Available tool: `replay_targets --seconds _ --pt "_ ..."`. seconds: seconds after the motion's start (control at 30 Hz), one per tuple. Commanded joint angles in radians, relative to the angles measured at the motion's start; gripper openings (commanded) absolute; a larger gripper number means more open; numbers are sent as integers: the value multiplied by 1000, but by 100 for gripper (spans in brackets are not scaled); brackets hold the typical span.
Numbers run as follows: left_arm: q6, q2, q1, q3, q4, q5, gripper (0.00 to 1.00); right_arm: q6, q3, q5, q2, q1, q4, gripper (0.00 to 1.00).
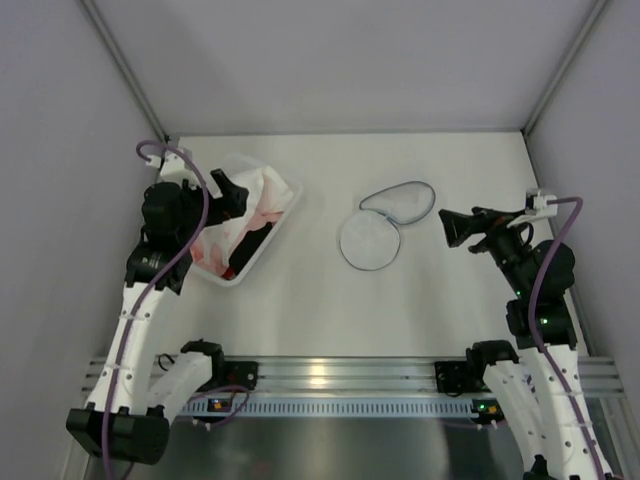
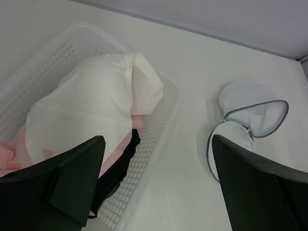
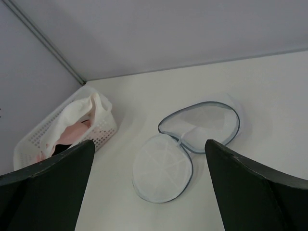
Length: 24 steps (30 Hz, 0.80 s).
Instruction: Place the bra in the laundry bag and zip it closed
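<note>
Bra (image 2: 89, 108) on top of the pile in the bin (image 2: 45, 65); bag (image 1: 383, 224) unzipped on the table (image 1: 300, 320); both my claws spread and empty.

The bra lies over a pink cloth (image 2: 144, 86) and beside a black item (image 2: 120, 161). My left claw (image 2: 156, 154) hangs high above it with its jaws wide. The bag lies well apart to the right, its two halves laid out side by side, and my right claw (image 1: 450, 228) waits near it, equally wide. Judged risks: a deep pinch may catch the pink cloth along with the bra. A strap may snag in the bin's perforated wall and drag the light bin. A limp bra may also drape over the bag's rim, so the zip would jam on fabric.
</note>
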Motion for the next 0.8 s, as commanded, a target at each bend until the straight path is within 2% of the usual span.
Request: replay_targets --seconds 0.0,0.17,0.27,0.3,0.43,0.47,0.57,0.63,0.77 --pt "44 59 -2 40 13 -26 98 30 10 -13 4 12 5 100" --pt "58 180 -3 104 -5 15 99 25 20 -27 -17 14 -50 99" --pt "77 259 -5 146 -10 -35 99 14 24 2 -37 14 -99 99" --pt "84 293 -8 196 -22 -114 98 10 20 2 -42 14 -105 99" --pt "201 480 -89 337 -56 -277 98 25 -2 -4 -57 12 -130 99" --pt "212 563 -103 369 -62 -291 98 30 -5 -9 -60 12 -136 99" --pt "241 687 -146 466 -77 -293 97 34 -9 -22 -71 12 -159 99" --pt "281 740 -196 502 -77 -342 97 22 4 -19 -79 14 -204 99" --pt "344 882 -281 543 -77 -573 97 -1 12 17 -118 12 -250 99"
